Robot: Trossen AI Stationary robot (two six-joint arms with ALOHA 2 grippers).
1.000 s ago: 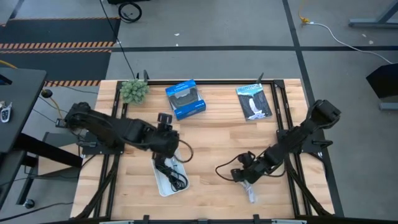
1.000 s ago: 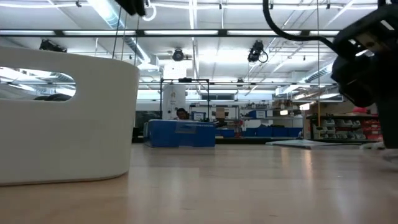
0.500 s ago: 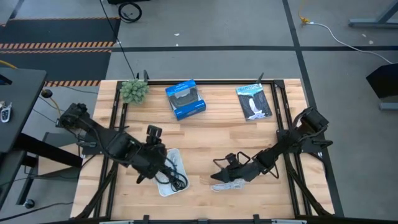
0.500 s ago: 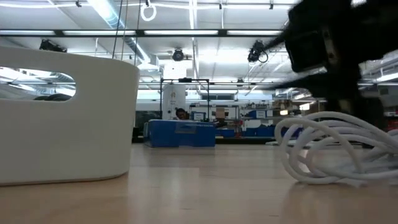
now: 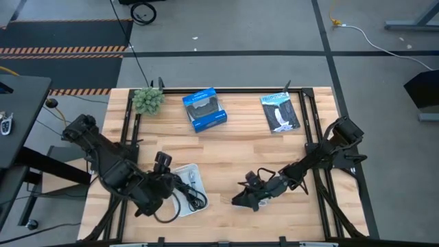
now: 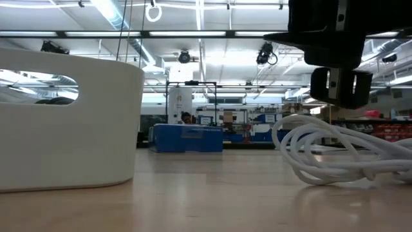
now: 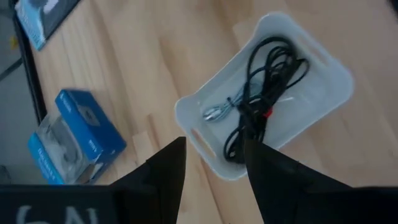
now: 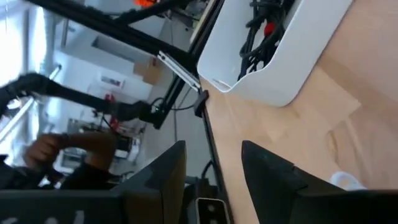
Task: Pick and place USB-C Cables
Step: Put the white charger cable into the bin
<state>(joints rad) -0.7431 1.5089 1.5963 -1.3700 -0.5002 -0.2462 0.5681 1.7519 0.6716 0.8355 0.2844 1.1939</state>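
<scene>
Your right gripper [image 5: 240,200] hides most of the white cable in the high view, and that view does not settle whether its fingers clamp anything; in the right wrist view the two dark fingers [image 8: 163,180] stand apart with bare wood between them, and only a sliver of white shows at the frame edge. The low view gives you the white cable [image 6: 335,154] best: a loose bundle of smooth, round loops lying on the table [image 6: 206,200], with the dark gripper body just above it. The left gripper [image 5: 163,163] sits beside the tray [image 5: 180,206], its fingers [image 7: 165,174] spread with nothing between them. The tray is a white, smooth-walled plastic bin with rounded corners and slotted handles; in the low view it is cut off at the left. Inside it lie a black cable [image 7: 273,62] in tangled loops, one with a red band [image 7: 267,113], and a grey cable [image 7: 221,112] with a metallic plug, partly buried under the black. Individual black bundles are hard to separate. The table is pale jointed wood. At the far edge lie a blue box [image 5: 204,108], a dark flat package [image 5: 280,112] and a green plant [image 5: 147,100].
</scene>
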